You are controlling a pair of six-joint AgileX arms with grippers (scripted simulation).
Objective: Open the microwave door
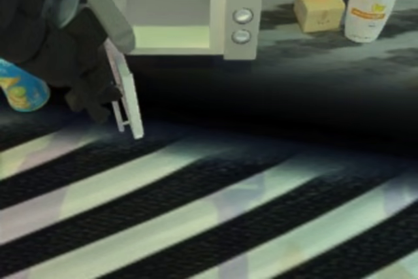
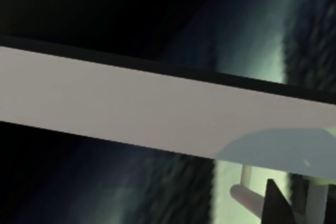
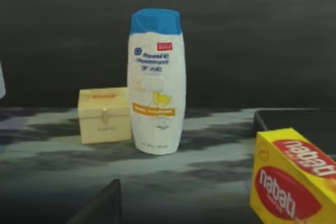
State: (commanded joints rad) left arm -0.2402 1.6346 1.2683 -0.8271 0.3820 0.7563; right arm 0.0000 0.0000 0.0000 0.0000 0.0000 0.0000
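The off-white microwave (image 1: 186, 4) stands at the back of the table with its pale inside showing. Its two silver knobs (image 1: 242, 25) are on the right panel. The microwave door (image 1: 128, 93) is swung out to the front left, seen nearly edge-on. In the left wrist view the door (image 2: 157, 114) is a broad pale band. My left gripper (image 1: 104, 106) is at the door's outer end, shut on the white handle bar (image 2: 247, 198), with a dark finger (image 2: 275, 205) against it. My right gripper is out of the top view; one of its fingers (image 3: 105, 205) shows well off-centre.
A tan cube box (image 1: 319, 6) and a white shampoo bottle (image 1: 373, 1) stand at the back right. A blue can is by my left arm. A yellow nabati box (image 3: 291, 182) sits close to my right gripper. A striped cloth (image 1: 228, 213) covers the table's front.
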